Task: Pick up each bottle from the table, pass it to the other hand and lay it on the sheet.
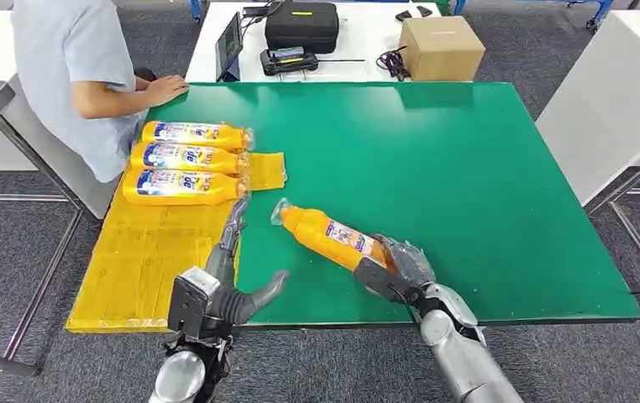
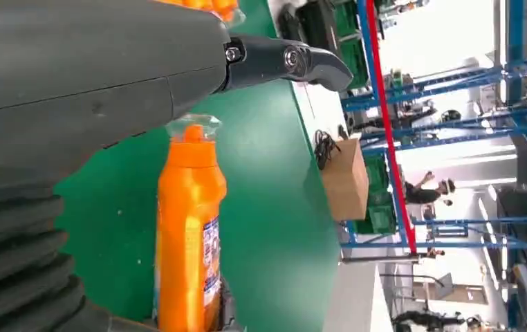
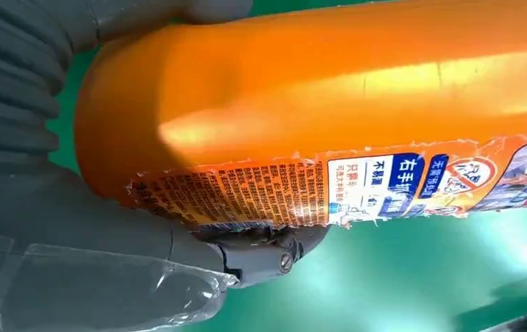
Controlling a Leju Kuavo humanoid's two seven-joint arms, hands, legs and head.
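Just above the green table [image 1: 468,168], the right hand [image 1: 396,267] holds the orange bottle [image 1: 327,236] by its fat bottom end. The bottle's long side slants, and its cap points up and left toward the left hand [image 1: 226,290]. That hand is open and holds nothing (fingers spread wide), just beside the yellow sheet [image 1: 149,260], where three more bottles [image 1: 184,159] lie. The handover looks close.
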